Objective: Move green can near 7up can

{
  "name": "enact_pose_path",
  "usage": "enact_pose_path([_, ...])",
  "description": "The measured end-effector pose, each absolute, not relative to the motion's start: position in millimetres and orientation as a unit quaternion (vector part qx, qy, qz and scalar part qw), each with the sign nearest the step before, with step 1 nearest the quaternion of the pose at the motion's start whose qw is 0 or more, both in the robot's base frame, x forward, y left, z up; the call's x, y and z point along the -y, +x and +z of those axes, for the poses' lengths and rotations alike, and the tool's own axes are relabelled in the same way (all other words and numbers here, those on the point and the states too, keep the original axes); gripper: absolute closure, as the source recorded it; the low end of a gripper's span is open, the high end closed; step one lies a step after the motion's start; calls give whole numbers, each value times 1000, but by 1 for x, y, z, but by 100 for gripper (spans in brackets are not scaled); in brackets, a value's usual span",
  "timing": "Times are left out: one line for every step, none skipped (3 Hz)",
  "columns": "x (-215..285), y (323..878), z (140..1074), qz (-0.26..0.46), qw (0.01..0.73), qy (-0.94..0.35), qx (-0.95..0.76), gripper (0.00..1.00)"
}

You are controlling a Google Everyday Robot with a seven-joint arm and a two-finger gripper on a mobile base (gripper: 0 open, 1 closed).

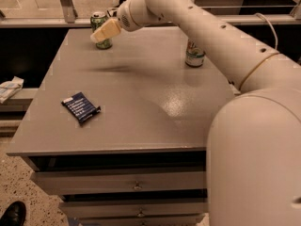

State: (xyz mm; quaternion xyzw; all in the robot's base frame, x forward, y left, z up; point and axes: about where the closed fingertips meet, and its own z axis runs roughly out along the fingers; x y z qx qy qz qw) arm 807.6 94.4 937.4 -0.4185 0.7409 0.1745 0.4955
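Note:
The green can point(98, 22), mottled green with a silver top, stands at the far left corner of the grey table point(141, 102). My gripper point(106, 30) hangs just in front of it and covers part of its right side; I cannot tell whether it touches the can. The 7up can point(194, 55), pale with green areas, stands at the far right of the table, its top hidden behind my arm point(211, 36). The two cans are well apart.
A dark blue packet point(81, 107) lies flat at the table's front left. Drawers point(136, 185) sit under the tabletop. A railing point(66, 4) runs behind the table. A white cloth point(9, 88) lies on a low ledge at left, and a black shoe point(11, 214) is on the floor.

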Motion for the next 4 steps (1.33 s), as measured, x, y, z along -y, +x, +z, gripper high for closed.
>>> enact_pose_path([-106,831,930,185,504,-404,-740,0])
enact_pose_path([-112,857,917,200,513,-381,-743,0])
enact_pose_path([-120,869,910,213,516,-370,-742,0])
enact_pose_path([-137,876,908,232,521,-363,-737,16])
